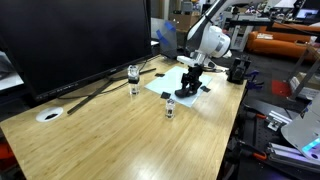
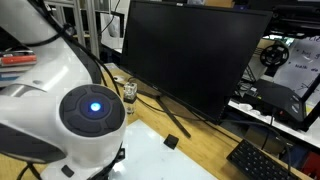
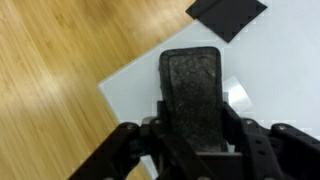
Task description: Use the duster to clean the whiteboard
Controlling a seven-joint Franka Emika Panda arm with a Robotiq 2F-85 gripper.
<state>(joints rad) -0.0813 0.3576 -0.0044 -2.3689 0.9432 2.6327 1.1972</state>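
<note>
While the wooden table (image 1: 120,140) is filling most of an exterior view, the big black monitor (image 1: 70,40) is standing along one side of it, and your arm (image 1: 208,40) is reaching down over the far end. Under the arm, the whiteboard (image 1: 160,86) is lying flat on the wood. The wrist view is showing one corner of that white sheet jutting out over the bare boards. Your gripper (image 1: 190,86) is pointing down at the sheet, and its jaws are clamping the duster (image 3: 192,85) from both sides. The dark block is sticking out ahead of the fingers (image 3: 232,128), above the white surface. You cannot tell from these views whether it is pressing on the sheet. A small clear jar (image 1: 133,72) is standing near the monitor's foot, and a second jar (image 1: 170,106) is sitting just beside the sheet's near edge. A flat black tab (image 3: 228,15) is lying at the sheet's edge.
</note>
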